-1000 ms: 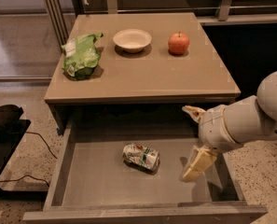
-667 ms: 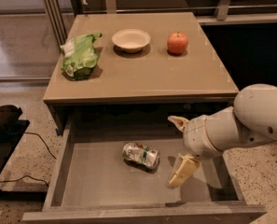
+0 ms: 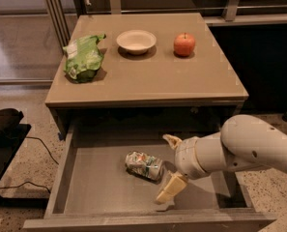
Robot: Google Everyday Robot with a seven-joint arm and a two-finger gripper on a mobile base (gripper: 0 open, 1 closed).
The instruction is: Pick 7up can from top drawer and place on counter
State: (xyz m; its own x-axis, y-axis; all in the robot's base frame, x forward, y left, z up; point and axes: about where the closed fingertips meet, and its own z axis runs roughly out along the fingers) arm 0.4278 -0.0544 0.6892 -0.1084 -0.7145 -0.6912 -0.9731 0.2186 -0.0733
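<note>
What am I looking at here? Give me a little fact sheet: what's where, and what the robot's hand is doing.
drawer: pulled open under the counter
can: dented, lying on its side near the middle of the drawer bottom
gripper: down in the drawer, just right of the can, fingers spread open, holding nothing
contact with can: cannot tell
counter: holds three things, no can
green bag: left side of counter
bowl: white, back middle of counter
apple: back right, beside the bowl

Can (image 3: 144,165), bowl (image 3: 136,41), apple (image 3: 184,44), bag (image 3: 83,58), gripper (image 3: 164,168) (one each)
</note>
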